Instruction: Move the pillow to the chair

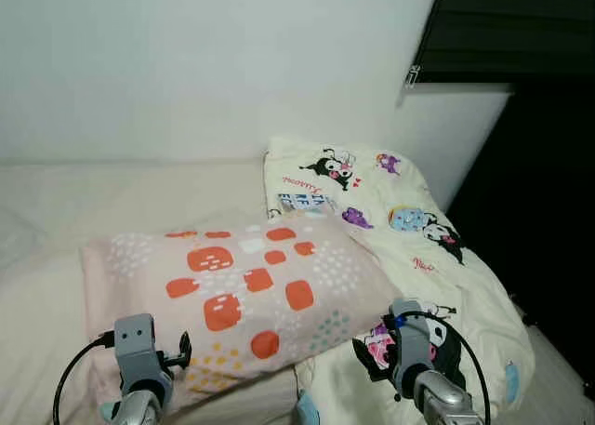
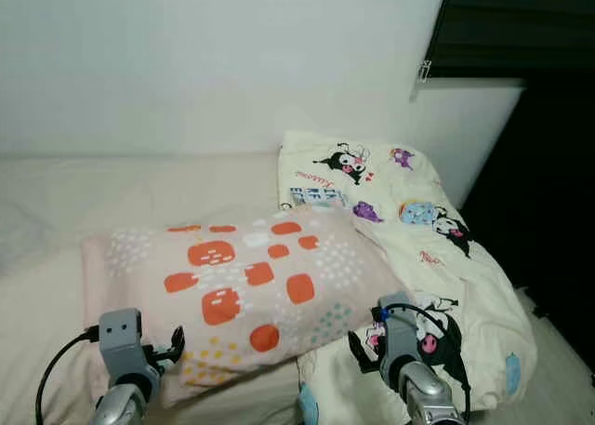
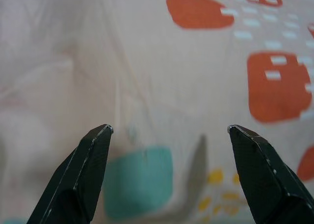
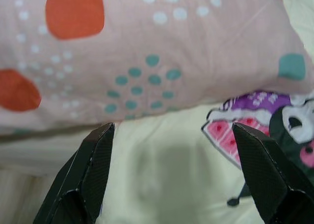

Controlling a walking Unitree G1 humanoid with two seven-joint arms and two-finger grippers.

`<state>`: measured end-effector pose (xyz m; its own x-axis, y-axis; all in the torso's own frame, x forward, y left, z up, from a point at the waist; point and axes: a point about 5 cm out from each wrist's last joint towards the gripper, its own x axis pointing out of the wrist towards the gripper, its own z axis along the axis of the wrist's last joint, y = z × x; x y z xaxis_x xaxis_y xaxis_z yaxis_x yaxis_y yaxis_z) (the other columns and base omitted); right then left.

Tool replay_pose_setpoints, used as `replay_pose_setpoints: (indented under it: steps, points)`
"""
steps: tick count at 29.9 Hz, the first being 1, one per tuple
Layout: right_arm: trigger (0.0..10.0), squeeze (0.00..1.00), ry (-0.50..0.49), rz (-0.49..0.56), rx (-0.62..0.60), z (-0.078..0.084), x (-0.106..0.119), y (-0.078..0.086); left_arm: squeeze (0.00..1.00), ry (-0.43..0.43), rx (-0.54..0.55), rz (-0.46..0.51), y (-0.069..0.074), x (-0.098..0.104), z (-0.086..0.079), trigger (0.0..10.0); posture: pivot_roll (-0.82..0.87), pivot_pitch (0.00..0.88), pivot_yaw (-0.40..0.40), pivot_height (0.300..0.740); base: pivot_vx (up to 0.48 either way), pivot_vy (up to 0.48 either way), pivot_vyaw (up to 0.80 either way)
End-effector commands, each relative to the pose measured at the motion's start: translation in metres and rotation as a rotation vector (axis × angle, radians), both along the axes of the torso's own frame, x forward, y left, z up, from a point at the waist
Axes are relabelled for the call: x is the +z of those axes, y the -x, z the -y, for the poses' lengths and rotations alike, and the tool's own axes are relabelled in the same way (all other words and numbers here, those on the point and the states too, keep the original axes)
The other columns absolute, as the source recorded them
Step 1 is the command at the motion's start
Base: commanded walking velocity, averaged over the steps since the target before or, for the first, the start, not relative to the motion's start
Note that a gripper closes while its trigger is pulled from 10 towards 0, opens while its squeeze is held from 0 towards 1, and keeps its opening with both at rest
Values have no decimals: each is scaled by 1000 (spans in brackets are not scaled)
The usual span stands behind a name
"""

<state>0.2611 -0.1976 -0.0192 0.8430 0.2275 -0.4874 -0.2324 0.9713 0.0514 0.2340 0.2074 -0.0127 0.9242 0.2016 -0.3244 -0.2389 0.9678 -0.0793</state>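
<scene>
Near the pillow [image 1: 237, 295] on the bed [image 1: 56, 211], left gripper [image 3: 169, 131] and right gripper [image 4: 171, 128] hover, fingers apart, white wall [image 1: 186, 62] behind.

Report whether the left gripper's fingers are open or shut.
Open: the left gripper shows a wide gap between its two black fingers, with the pink orange-patterned pillow beyond.

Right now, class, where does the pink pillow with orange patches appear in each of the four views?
Left eye view: pink pillow with orange patches, lower centre on the bed.
Right eye view: lower centre.
Left wrist view: behind the open left pincer.
Right wrist view: upper part.
Shared landmark: cream cartoon-print blanket, beside the pillow.
</scene>
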Motion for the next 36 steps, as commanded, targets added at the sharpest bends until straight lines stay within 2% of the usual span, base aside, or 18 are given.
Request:
replay_pose_setpoints:
  steps: [1, 9, 12, 16, 24, 28, 33, 36]
  points:
    - [10000, 0, -13, 1, -12, 1, 0, 1, 0, -25, -3, -5, 1, 0, -1, 10000, 78, 0, -78, 740, -364, 0, 0]
    - [10000, 0, -51, -1, -25, 0, -1, 1, 0, -30, 2, -8, 2, 0, -1, 10000, 83, 0, -81, 740, -360, 0, 0]
    - [10000, 0, -114, 3, -22, -3, -1, 2, 0, -36, 15, 2, 2, 1, -2, 10000, 84, 0, -81, 740, -190, 0, 0]
    - [10000, 0, -178, 10, -26, -5, 0, 2, 0, -102, 9, 18, 1, 5, -5, 10000, 81, 0, -82, 740, 0, 0, 722]
    - [10000, 0, -212, 28, -32, -6, 1, 1, 0, -201, -36, 25, -2, 10, -8, 10000, 76, 0, -81, 740, 0, 0, 781]
    - [10000, 0, -264, 35, -35, -8, 1, 2, 0, -292, -88, 24, -4, 14, -9, 10000, 77, 0, -79, 740, 0, 0, 781]
    - [10000, 0, -320, 46, -39, -10, 2, 2, 0, -300, -86, 27, -4, 15, -11, 10000, 78, 0, -78, 740, 0, -403, 780]
    - [10000, 0, -319, 49, -63, -9, 1, 2, 0, -306, -86, 25, -5, 15, -11, 10000, 78, 0, -76, 740, 0, -160, 258]
